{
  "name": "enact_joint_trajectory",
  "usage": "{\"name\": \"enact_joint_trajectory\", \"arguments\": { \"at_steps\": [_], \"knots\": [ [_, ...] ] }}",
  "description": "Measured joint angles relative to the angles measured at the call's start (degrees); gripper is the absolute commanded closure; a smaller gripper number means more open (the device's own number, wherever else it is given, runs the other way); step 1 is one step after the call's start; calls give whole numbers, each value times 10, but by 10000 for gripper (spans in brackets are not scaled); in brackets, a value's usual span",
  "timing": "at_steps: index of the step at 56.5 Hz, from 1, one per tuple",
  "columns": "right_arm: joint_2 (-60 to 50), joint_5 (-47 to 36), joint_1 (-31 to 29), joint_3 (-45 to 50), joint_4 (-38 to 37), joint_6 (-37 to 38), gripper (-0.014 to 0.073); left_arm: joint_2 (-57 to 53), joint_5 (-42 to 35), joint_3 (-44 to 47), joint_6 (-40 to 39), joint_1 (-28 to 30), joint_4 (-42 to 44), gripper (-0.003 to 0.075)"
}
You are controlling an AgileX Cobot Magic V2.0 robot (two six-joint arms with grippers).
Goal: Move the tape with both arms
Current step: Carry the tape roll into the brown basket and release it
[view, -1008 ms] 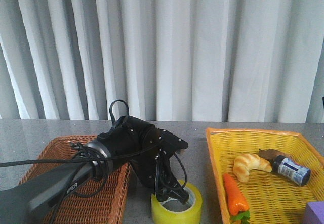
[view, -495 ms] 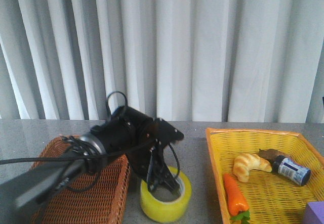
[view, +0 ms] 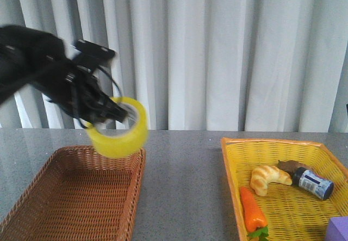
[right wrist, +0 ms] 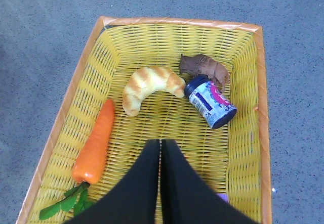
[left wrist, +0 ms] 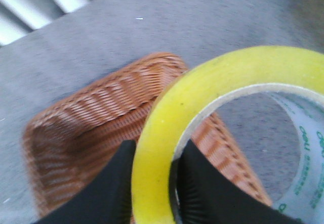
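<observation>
Since half a second ago my left arm has swung the tape (view: 118, 128) off the counter (view: 182, 186) and up to the left, so it now hangs in the air above the far edge of the brown wicker basket (view: 76, 197). My left gripper (view: 111, 112) is pinched on the roll's wall, one finger (left wrist: 114, 183) outside and one inside the white printed core (the front view is motion-blurred, but the wrist view shows the clamp plainly). My right gripper (right wrist: 160, 153) has its fingers pressed together with nothing between them, hanging over the yellow basket (right wrist: 248, 133). In that basket lie a carrot (right wrist: 94, 143), a croissant (right wrist: 149, 85), a small blue-capped bottle (right wrist: 210, 102) and a brown toy animal (right wrist: 205, 67).
</observation>
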Motion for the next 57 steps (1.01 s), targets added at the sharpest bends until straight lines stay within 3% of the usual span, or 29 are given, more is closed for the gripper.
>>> {"name": "enact_joint_trajectory", "arguments": {
  "at_steps": [12,24,35,57],
  "knots": [
    [0,0,0,0,0,0,601,-45,-23,64,-8,89,-37,715],
    [0,0,0,0,0,0,601,-46,-59,185,-8,137,-40,715],
    [0,0,0,0,0,0,601,-22,-102,249,-8,142,-45,713],
    [0,0,0,0,0,0,601,45,-97,255,-8,142,-72,694]
  ]
}}
